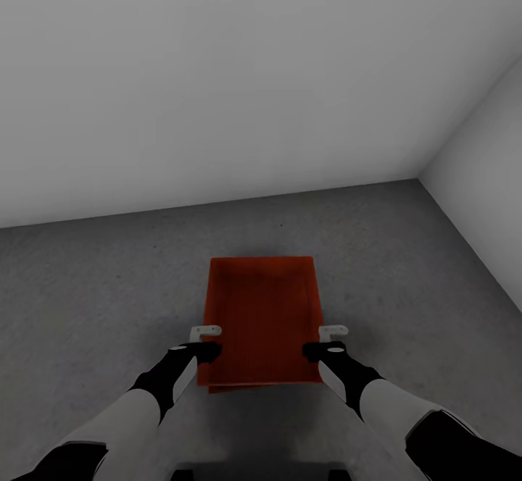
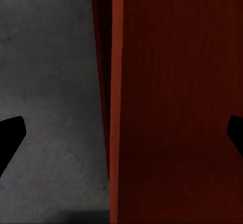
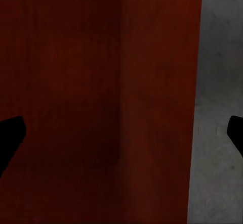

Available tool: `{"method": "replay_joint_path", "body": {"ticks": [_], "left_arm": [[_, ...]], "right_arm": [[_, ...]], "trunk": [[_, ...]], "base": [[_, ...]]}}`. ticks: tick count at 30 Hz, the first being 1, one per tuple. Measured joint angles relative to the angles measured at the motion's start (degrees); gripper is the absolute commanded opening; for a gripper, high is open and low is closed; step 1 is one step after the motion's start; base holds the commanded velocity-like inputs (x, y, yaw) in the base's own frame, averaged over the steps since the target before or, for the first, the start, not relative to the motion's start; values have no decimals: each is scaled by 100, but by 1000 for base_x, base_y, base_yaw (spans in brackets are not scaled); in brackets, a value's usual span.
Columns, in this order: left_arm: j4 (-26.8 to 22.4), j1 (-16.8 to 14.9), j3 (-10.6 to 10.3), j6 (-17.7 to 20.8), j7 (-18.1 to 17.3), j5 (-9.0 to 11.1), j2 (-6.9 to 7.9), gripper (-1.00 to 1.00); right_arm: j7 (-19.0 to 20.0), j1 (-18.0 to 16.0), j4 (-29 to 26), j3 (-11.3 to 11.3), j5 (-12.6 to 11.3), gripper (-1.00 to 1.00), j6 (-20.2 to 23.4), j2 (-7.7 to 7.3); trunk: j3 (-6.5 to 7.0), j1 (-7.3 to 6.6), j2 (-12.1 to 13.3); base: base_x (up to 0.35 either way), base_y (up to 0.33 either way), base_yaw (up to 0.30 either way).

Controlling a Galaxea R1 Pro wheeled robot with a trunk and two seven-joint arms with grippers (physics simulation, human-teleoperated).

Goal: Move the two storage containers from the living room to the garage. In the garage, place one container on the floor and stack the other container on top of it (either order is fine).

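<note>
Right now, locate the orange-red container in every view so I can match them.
Head view: container low centre, a claw at each long side.
Left wrist view: its wall spans the right part.
Right wrist view: its wall spans the left part.
Shared landmark: grey concrete floor beside it.

We are in a bare room that looks like a garage. The floor is dark grey concrete with little speckles on it. The walls are plain and white, and two of them meet in a corner on the right side. An orange-red bin sits on the grey floor in front of us
</note>
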Motion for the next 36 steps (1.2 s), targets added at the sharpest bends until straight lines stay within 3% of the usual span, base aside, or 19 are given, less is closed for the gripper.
{"method": "replay_joint_path", "body": {"ticks": [24,36], "left_arm": [[-8,0,-8,-13,-4,-11,-11,100],[-10,0,-1,11,-1,-8,-11,100]], "right_arm": [[-9,0,0,0,1,100,0,-7],[-9,0,-1,2,1,100,0,-6]], "trunk": [[0,0,0],[215,-263,480]], "base": [[0,0,0],[0,0,0]]}}
